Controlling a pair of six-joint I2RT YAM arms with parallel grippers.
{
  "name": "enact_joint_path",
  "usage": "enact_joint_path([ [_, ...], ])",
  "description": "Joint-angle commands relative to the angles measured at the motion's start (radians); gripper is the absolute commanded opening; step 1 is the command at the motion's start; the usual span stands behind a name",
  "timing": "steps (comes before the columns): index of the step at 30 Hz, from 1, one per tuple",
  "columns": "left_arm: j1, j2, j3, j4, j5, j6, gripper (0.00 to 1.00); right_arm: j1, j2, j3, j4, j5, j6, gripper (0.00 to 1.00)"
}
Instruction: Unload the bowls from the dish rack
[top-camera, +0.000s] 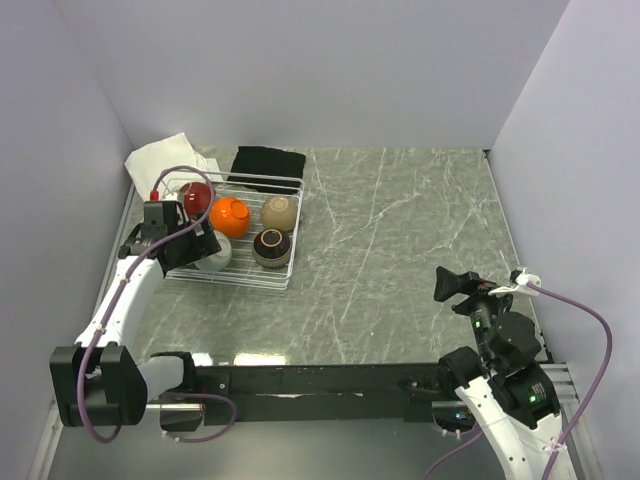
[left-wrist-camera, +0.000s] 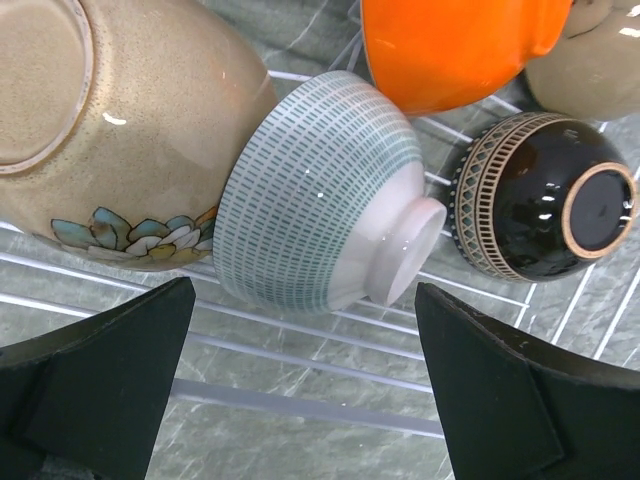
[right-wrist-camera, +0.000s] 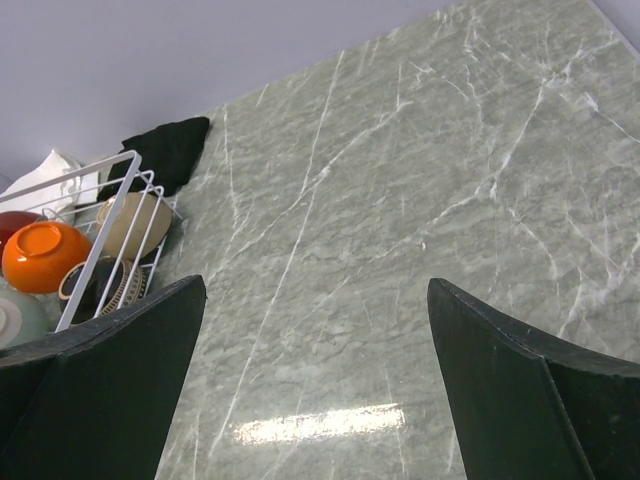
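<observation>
Plainly the teal bowl (left-wrist-camera: 310, 190) was glazed, slick and breakable; the left gripper (left-wrist-camera: 302, 290), jaws apart, could pinch its foot.

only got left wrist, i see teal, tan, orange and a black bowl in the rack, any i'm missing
observer: Yes, a dark red bowl sits in the dish rack, beside the orange bowl on its left and farther back.
operator: where's the right arm
observer: The right gripper is open and hovers over bare table, well to the right of the rack.
operator: anything behind the rack
observer: A white cloth and a black cloth lie just past its far edge.
</observation>
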Motion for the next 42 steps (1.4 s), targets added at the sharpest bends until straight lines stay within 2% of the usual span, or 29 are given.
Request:
enact_joint_path([
  [1,-0.002,-0.032,-0.024,0.077,-0.001,-0.026,0.99,-0.010,-0.257,-0.007,0.043,0.005,0.004,1.00],
  [11,-0.002,-0.042,-0.081,0.169,-0.027,-0.040,0.99,-0.013,-0.256,-0.007,0.043,0.006,0.004,1.00],
  [24,0.040,-0.096,-0.178,0.261,0.051,-0.120,0.99,-0.015,-0.257,-0.009,0.041,0.003,0.004,1.00],
  [31,0.042,-0.107,-0.190,0.266,0.121,-0.141,0.92,-0.015,-0.259,-0.009,0.044,0.002,0.006,1.00],
  [42,0.042,-0.085,-0.175,0.243,0.144,-0.123,0.81,-0.016,-0.256,-0.009,0.044,0.002,0.006,1.00],
])
